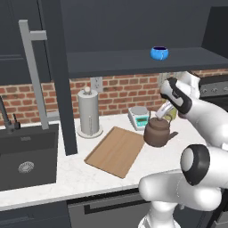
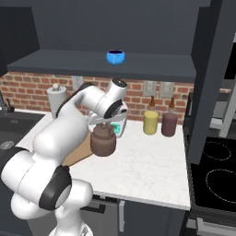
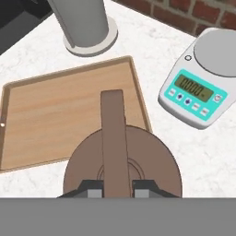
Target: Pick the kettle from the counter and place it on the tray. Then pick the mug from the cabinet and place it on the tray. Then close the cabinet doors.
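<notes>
The dark-brown kettle (image 1: 158, 132) (image 2: 103, 143) (image 3: 122, 168) hangs by its arched handle, on which my gripper (image 1: 160, 117) (image 2: 105, 125) (image 3: 115, 190) is shut. It sits at the right edge of the light-wood tray (image 1: 115, 152) (image 2: 76, 155) (image 3: 55, 115), partly over the white counter (image 1: 89, 178) (image 3: 184, 152). Whether its base touches anything is unclear. The blue mug (image 1: 159, 53) (image 2: 115, 57) stands on the shelf of the open cabinet (image 1: 133, 63). One cabinet door (image 1: 55, 71) swings out at the left, another (image 2: 212, 69) at the right.
A grey paper-towel holder (image 1: 87, 112) (image 3: 85, 23) stands behind the tray. A kitchen scale (image 1: 139, 116) (image 3: 198, 90) sits just behind the kettle. Yellow (image 2: 150, 122) and brown (image 2: 169, 123) canisters line the brick wall. The sink (image 1: 26, 156) lies left, the stove (image 2: 214, 175) right.
</notes>
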You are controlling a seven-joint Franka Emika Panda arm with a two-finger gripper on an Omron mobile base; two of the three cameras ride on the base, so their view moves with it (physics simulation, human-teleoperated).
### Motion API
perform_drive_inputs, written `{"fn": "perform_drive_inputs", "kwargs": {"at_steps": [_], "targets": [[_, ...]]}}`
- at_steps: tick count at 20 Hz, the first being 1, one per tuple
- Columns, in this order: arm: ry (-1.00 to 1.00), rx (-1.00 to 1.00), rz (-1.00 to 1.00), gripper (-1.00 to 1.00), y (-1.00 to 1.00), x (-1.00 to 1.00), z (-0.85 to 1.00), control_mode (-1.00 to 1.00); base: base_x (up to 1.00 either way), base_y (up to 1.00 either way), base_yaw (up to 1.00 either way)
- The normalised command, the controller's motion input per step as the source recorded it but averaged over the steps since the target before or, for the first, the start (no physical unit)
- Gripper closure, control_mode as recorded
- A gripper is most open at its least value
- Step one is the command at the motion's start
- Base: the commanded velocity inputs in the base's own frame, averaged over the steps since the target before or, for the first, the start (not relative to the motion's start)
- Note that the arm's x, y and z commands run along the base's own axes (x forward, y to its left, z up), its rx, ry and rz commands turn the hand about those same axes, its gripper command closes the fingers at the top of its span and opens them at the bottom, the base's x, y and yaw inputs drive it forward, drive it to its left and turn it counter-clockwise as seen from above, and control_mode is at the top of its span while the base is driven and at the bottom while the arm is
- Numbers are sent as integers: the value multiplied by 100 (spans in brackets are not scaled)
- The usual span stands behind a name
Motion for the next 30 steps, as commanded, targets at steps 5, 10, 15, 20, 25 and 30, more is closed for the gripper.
{"fn": "perform_drive_inputs", "kwargs": {"at_steps": [5,10,15,20,25,30], "targets": [[0,0,1,100,51,5,0,-100,0,0,0],[0,0,0,100,56,19,0,-100,0,0,0],[0,0,0,100,59,32,0,-100,0,0,0],[0,0,0,100,38,31,-1,-100,0,0,0],[0,0,0,100,4,9,-9,-100,0,0,0],[0,0,0,100,0,0,-14,-100,0,0,0]]}}
